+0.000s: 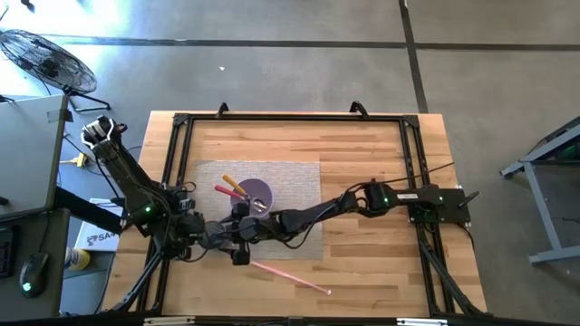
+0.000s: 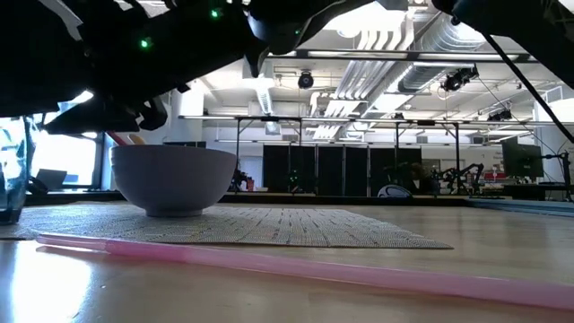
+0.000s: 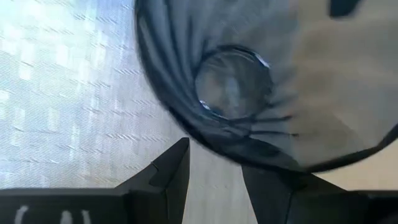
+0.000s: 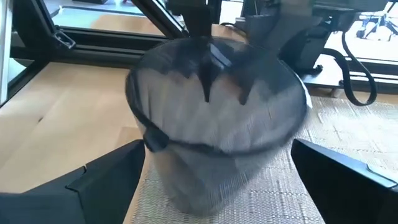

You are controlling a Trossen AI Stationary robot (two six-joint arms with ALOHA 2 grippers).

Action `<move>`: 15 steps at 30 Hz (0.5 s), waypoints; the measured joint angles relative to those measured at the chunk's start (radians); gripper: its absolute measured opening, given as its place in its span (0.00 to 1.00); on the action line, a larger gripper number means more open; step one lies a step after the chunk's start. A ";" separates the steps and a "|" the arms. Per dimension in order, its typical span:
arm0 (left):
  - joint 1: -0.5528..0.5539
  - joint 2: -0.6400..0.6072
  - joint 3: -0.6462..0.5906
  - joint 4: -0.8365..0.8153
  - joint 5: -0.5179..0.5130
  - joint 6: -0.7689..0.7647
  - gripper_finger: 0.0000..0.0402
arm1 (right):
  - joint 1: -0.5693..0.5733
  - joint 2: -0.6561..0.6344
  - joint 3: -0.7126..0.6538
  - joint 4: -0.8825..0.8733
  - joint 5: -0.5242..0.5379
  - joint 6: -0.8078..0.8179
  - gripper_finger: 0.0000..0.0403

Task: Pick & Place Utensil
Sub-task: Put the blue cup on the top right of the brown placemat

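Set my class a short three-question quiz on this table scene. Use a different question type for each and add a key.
1. True or false: the pink stick lies inside the purple bowl.
2. Choose one. The right gripper is:
A) shut on the pink stick
B) open, with one finger on either side of the mesh cup
C) open, straight above the purple bowl
3. Fill the gap: the purple bowl stands on the grey woven ____.

Key
1. False: it lies on the bare wood, off the mat.
2. B
3. mat
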 joint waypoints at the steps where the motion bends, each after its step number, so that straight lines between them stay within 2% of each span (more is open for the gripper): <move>1: 0.000 0.000 -0.001 -0.003 -0.030 0.000 0.35 | 0.000 0.000 0.000 0.001 0.001 0.000 0.99; 6: 0.000 0.000 -0.002 0.000 -0.103 0.001 0.35 | 0.001 0.000 0.000 0.001 0.011 0.001 0.99; 15: 0.000 0.046 -0.002 0.051 -0.135 -0.001 0.35 | 0.002 -0.002 0.000 -0.002 0.004 0.059 0.99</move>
